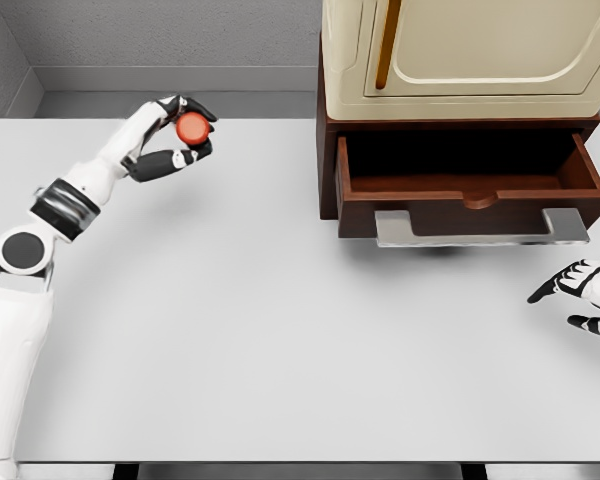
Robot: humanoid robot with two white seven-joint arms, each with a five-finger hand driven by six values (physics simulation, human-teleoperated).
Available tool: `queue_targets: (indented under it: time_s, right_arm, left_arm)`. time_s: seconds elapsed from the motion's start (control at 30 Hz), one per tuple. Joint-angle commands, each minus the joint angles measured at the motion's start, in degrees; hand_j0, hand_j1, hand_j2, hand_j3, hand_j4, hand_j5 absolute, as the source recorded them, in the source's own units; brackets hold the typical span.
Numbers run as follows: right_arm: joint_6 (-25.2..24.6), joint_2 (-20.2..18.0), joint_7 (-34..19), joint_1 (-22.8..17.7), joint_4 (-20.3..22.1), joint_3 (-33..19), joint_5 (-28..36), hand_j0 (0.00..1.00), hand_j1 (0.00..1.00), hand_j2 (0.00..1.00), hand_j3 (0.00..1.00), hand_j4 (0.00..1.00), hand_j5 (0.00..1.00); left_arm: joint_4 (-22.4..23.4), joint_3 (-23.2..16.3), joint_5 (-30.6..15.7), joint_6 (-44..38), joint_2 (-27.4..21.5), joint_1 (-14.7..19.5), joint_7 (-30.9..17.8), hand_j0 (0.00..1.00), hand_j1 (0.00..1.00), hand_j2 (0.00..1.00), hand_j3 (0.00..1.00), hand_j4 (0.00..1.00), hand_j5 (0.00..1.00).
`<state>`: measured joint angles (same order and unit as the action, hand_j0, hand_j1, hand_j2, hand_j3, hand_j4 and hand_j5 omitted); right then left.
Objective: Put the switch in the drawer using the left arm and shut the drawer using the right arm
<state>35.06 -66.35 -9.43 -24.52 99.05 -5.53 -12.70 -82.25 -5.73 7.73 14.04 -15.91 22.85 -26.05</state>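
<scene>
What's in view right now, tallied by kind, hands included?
Hands: 2, left and right
Switch: 1, red, in the left hand
Drawer: 1, open
Cabinet: 1
Table: 1
Total: 6

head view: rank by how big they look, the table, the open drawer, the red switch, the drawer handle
1. table
2. drawer
3. drawer handle
4. switch, held in the left hand

The size gaps are clear, so no ties.
</scene>
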Motion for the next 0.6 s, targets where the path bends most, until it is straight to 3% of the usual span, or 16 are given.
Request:
queue_targets:
  time_s: [0.0,0.2,0.43,0.57]
  right_arm:
    - [-0.1,-0.1,0.0,0.0,0.0,0.0,0.4,0.67,0.67,0.67,0.67,0.67,0.67]
    - [-0.1,-0.1,0.0,0.0,0.1,0.0,0.4,0.67,0.67,0.67,0.67,0.67,0.67]
    - [-0.1,-0.1,0.0,0.0,0.0,0.0,0.4,0.67,0.67,0.67,0.67,0.67,0.67]
    - [-0.1,-0.1,0.0,0.0,0.1,0.0,0.4,0.67,0.67,0.67,0.67,0.67,0.67]
  left_arm:
    - [-5.0,0.0,4.2,-0.1,0.4,0.0,0.2,0.45,0.45,0.45,0.45,0.45,0.45]
    - [-11.2,-0.1,13.2,-0.3,1.4,-0.6,0.3,0.44,0.44,0.44,0.44,0.44,0.44]
    - [-15.9,-1.8,17.0,-0.3,1.5,-1.0,0.3,0.43,0.43,0.43,0.43,0.43,0.43]
    - [-17.9,-3.6,22.1,-0.3,1.6,-0.9,0.4,0.42,0.42,0.42,0.42,0.42,0.42]
